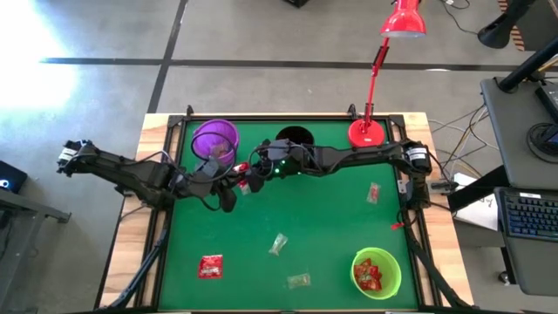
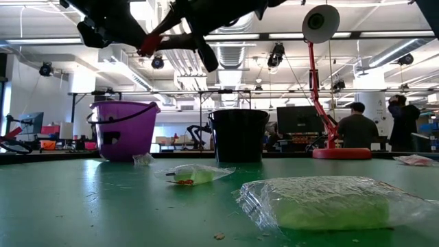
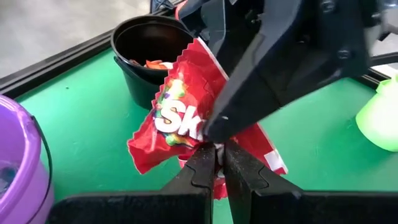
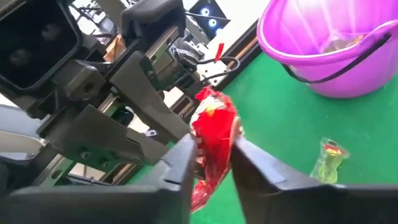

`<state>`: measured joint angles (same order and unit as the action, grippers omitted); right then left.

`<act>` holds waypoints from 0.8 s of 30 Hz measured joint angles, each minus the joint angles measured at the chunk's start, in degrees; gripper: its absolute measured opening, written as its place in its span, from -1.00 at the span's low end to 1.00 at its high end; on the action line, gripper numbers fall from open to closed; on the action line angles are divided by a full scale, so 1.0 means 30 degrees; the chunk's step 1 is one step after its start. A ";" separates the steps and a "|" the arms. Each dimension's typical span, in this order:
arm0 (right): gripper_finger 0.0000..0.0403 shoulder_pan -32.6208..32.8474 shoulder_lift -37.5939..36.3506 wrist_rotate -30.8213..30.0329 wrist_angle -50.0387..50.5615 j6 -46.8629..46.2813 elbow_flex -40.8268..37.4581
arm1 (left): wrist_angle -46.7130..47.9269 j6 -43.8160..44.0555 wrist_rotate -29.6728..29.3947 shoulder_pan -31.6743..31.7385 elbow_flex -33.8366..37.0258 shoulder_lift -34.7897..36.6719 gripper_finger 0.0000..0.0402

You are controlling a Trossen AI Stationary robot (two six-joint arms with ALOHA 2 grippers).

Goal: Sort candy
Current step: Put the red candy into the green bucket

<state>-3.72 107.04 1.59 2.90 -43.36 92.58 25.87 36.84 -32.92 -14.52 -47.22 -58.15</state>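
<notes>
Nearest the front edge of the green table [image 1: 331, 227], a clear pale candy [image 1: 298, 281] is seen, with a red packet [image 1: 210, 266] to one side of it and the green cup [image 1: 377, 273] to the other, red sweets lying inside that cup. A little farther from the front edge, another clear candy [image 1: 278, 243] lies alone on the green surface, and a small pale-and-red sweet [image 1: 373, 193] is placed well apart from it, toward the lamp base [image 1: 365, 133]. Beyond these, in front of the purple cup [image 1: 214, 139] and the black cup [image 1: 294, 139], a red Skittles packet [image 3: 186, 112] is held above the table by both claws at once. The left gripper [image 3: 216, 163] is closed tight on the packet's lower edge, its two fingers pressed almost together with the wrapper pinched between them. The right gripper [image 4: 214, 155] is clamped on the same packet from the opposite side, its fingers narrowly parted with the crumpled red wrapper filling the gap. One more small clear sweet [image 4: 328, 159] lies on the table just beside the purple cup, and orange-red pieces are visible inside the black cup.
</notes>
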 joint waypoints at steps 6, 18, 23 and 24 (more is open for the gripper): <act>-0.91 -0.0016 0.0008 -0.0026 -0.0046 0.1044 -0.0001 | 0.0000 -0.0092 -0.0011 0.0000 0.0000 0.0007 -1.00; -0.93 0.0065 -0.0050 0.0042 -0.0366 0.1651 0.0035 | 0.2126 -0.0684 0.0364 -0.0013 -0.1884 0.0029 -0.75; -0.94 -0.0037 -0.0043 0.0049 0.0800 0.2226 -0.0022 | 0.4545 -0.0656 0.0302 -0.0015 -0.3015 0.0036 -0.54; -0.94 -0.0037 -0.0079 0.0049 0.1304 0.2263 -0.0030 | 0.4885 -0.0657 0.0294 -0.0015 -0.3142 0.0035 -0.51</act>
<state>-3.84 106.80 1.74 6.81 -36.57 92.49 40.52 34.87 -32.03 -14.57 -56.65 -58.04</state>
